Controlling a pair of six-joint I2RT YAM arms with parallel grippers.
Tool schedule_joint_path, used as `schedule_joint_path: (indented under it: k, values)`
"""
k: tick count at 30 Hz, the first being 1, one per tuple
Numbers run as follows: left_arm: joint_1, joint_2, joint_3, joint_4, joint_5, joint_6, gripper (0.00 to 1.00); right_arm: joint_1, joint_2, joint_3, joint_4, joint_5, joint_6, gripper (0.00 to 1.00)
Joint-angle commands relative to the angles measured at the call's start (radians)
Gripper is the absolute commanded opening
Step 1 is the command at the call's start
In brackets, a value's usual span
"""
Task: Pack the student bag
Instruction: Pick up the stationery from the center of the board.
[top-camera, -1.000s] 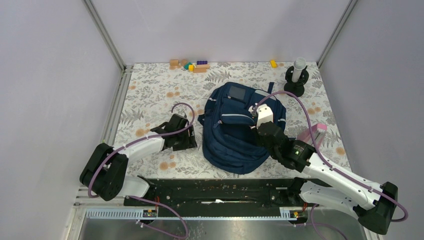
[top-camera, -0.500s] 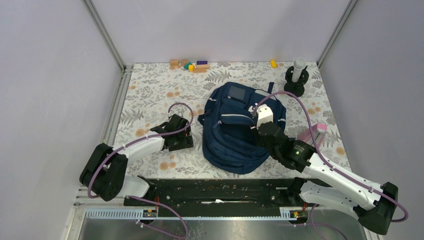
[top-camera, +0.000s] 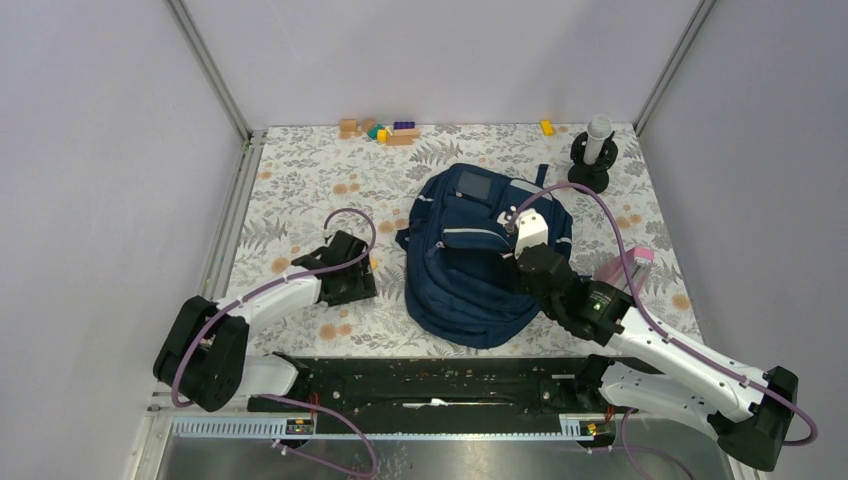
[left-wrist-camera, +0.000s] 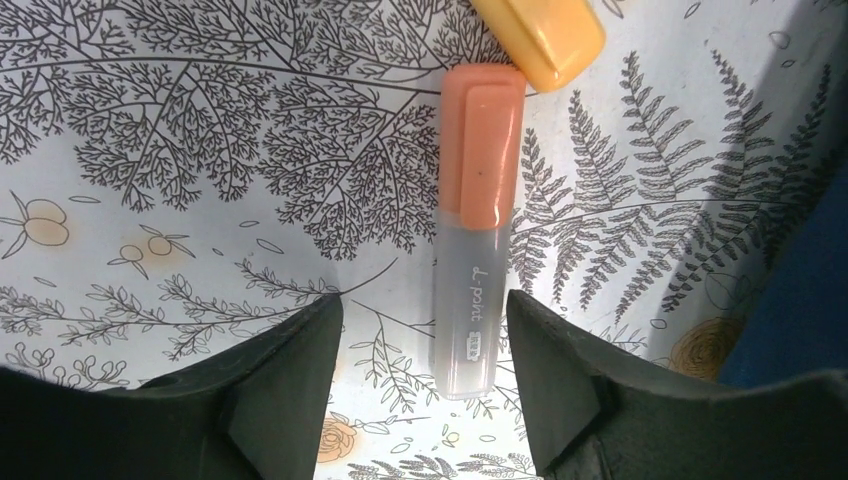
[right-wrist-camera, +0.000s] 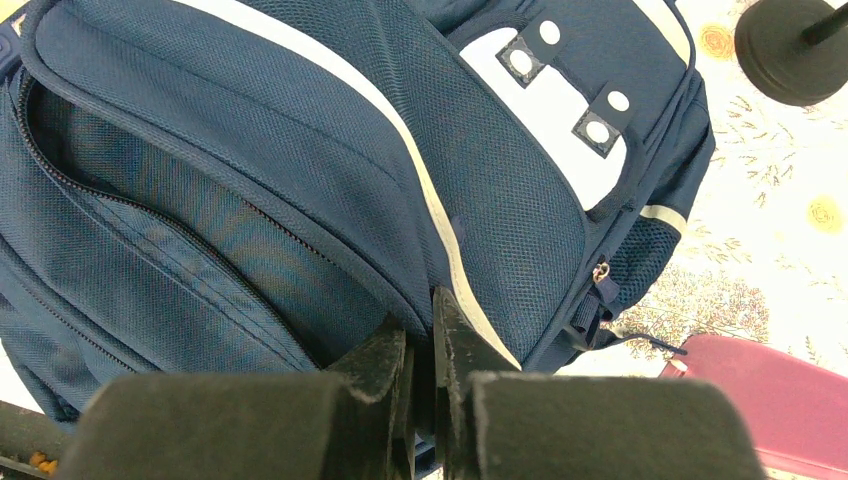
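Packing is judged barely begun: the student bag (top-camera: 480, 260) lies on the table (top-camera: 300, 170), its pocket edge clamped by the right end effector (right-wrist-camera: 420, 340), while an orange-capped highlighter (left-wrist-camera: 478, 230) lies ungrasped between the spread left end effector (left-wrist-camera: 420, 320).

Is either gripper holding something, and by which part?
The right gripper pinches the large navy-blue fabric backpack at the pocket edge beside its light stripe. The left gripper, open, holds nothing.

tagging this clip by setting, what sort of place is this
Likely a robot lab test cell, not a classroom: metal-framed wall panels enclose a floral-covered table, with a student bag and toy blocks laid out as props.
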Motion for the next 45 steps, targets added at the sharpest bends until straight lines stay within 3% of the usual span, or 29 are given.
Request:
schedule_joint_path:
  k: [1, 6, 18, 25, 28, 30, 35, 45]
  values:
    - [0.039, -0.02, -0.036, 0.081, 0.095, -0.009, 0.64, 0.001, -0.034, 0.01, -0.004, 0.013, 0.032, 0.0]
    - [0.04, 0.02, 0.007, 0.08, 0.139, 0.043, 0.6, 0.001, -0.021, 0.021, -0.004, 0.011, 0.029, 0.0]
    - [-0.039, 0.165, 0.101, -0.038, -0.026, 0.085, 0.54, 0.001, -0.001, 0.033, 0.004, 0.002, 0.025, 0.0]
    - [-0.055, 0.198, 0.132, -0.069, -0.065, 0.086, 0.42, 0.001, -0.006, 0.031, 0.006, 0.006, 0.029, 0.0]
    - [-0.056, 0.199, 0.131, -0.073, -0.071, 0.092, 0.3, 0.001, -0.002, 0.029, 0.009, 0.003, 0.031, 0.0]
    - [-0.057, 0.189, 0.12, -0.063, -0.075, 0.091, 0.21, 0.001, 0.0, 0.03, 0.01, 0.003, 0.032, 0.0]
    - [-0.058, 0.113, 0.079, -0.007, -0.036, 0.086, 0.11, 0.001, -0.01, 0.026, 0.011, 0.004, 0.037, 0.0]
    - [-0.064, -0.126, 0.047, -0.017, 0.001, 0.107, 0.06, 0.001, -0.024, 0.038, -0.02, 0.015, 0.038, 0.0]
